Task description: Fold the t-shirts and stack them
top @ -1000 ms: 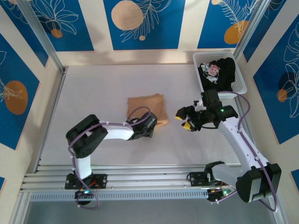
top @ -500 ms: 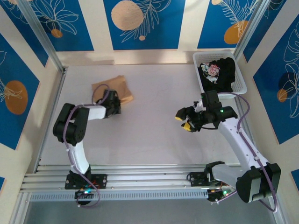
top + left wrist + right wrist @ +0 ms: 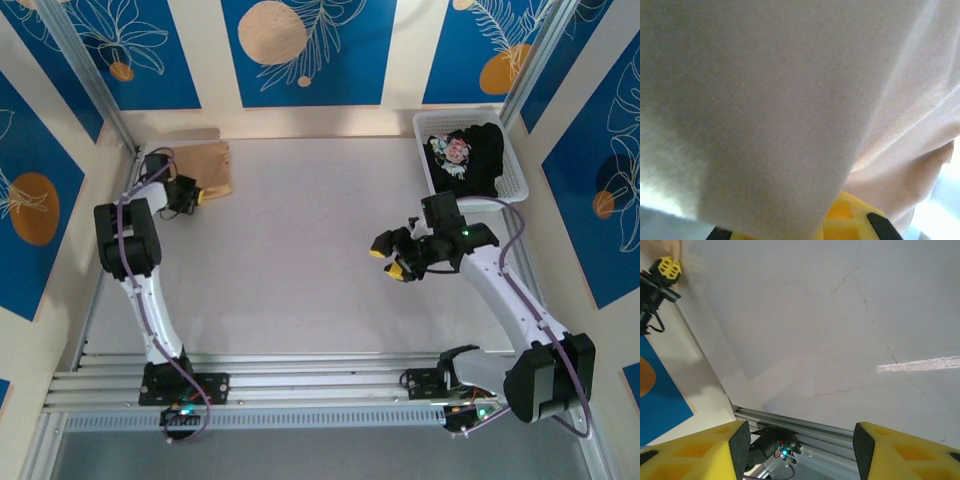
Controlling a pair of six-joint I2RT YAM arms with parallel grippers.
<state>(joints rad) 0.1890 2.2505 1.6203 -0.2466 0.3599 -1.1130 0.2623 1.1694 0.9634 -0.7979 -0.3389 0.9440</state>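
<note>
Jaws of the left gripper (image 3: 201, 192) are closed on the near edge of the folded tan-orange cloth t-shirt (image 3: 210, 160), which lies in the far-left corner of the pale grey table (image 3: 300, 230). In the left wrist view the tan cloth (image 3: 790, 100) drapes over a yellow pad (image 3: 840, 220). The right gripper (image 3: 390, 261) hovers mid-table with its yellow fingers (image 3: 695, 450) apart — nothing between them. The black printed t-shirt (image 3: 478, 150) sits bunched in the white plastic mesh basket (image 3: 515, 172) at the far right.
</note>
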